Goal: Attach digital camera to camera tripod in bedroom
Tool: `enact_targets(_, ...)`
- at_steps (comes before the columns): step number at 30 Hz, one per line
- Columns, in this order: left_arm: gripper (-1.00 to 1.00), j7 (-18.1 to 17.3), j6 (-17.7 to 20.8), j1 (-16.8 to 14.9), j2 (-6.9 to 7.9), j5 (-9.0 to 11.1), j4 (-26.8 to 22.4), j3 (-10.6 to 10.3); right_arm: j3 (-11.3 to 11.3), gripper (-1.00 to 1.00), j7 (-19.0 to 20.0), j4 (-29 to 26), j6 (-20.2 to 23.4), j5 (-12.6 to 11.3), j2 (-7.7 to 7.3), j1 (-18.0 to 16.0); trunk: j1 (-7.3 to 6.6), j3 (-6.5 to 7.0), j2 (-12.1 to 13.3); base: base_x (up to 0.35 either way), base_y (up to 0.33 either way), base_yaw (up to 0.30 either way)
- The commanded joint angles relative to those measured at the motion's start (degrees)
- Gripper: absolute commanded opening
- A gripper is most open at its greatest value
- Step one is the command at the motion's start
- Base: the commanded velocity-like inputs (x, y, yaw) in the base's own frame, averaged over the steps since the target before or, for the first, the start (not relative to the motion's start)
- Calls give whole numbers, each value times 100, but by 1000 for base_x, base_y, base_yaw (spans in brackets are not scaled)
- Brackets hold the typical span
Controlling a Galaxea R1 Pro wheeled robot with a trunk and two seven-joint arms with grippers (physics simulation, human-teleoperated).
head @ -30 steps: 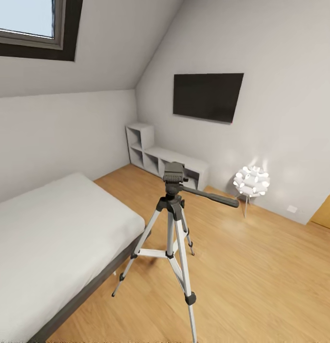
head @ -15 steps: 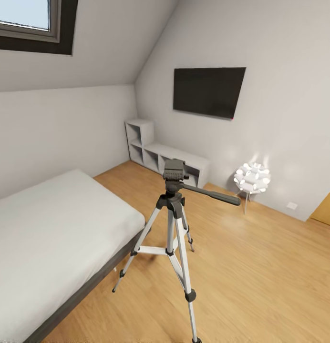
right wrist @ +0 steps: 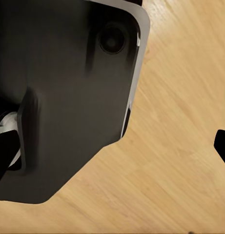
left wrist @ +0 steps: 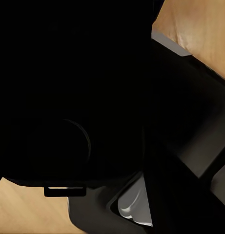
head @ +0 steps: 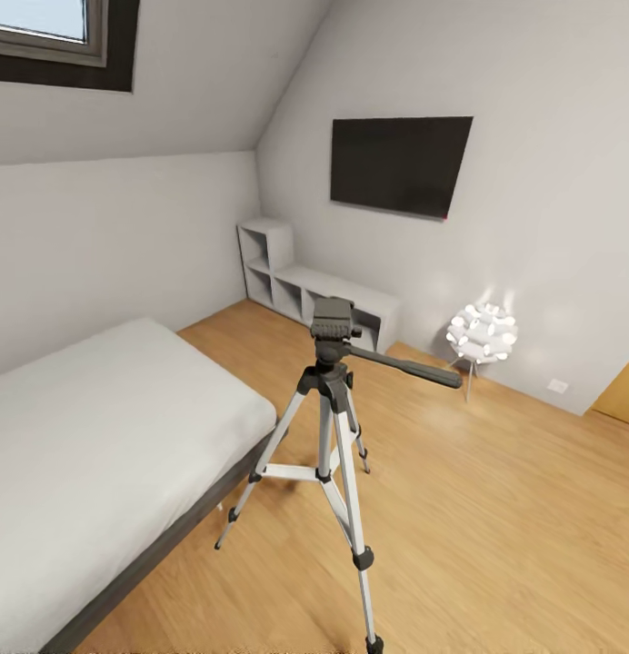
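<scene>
Camera tripod point(head: 334, 427) stood upright on the wood floor point(head: 496, 509), just beside the bed point(head: 96, 463), its pan handle point(head: 410, 368) pointing toward the lit lamp point(head: 481, 334). Beyond it hung a wall TV point(head: 399, 165) above a grey shelf point(head: 301, 291). Whether my tools were apart or together, I could not tell.

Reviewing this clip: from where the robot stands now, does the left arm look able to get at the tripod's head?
Probably not yet. In the head view the camera tripod stands in the open on the wood floor beside the bed, its head unobstructed, but no arm is raised toward it, so a closer approach seems needed.
</scene>
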Motion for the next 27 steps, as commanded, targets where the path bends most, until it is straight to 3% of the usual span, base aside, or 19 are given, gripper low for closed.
enact_targets(1, -100, 10, 23, -3, 1, 36, -2, -49, -49, 100, 9, 17, -19, 46, -4, -8, 2, -18, -9, 0, 0, 0)
enact_targets(27, -100, 12, 23, -6, 1, 36, -2, -49, -49, 100, 9, 17, -24, 46, -4, -8, 2, -260, -9, 0, 0, 0)
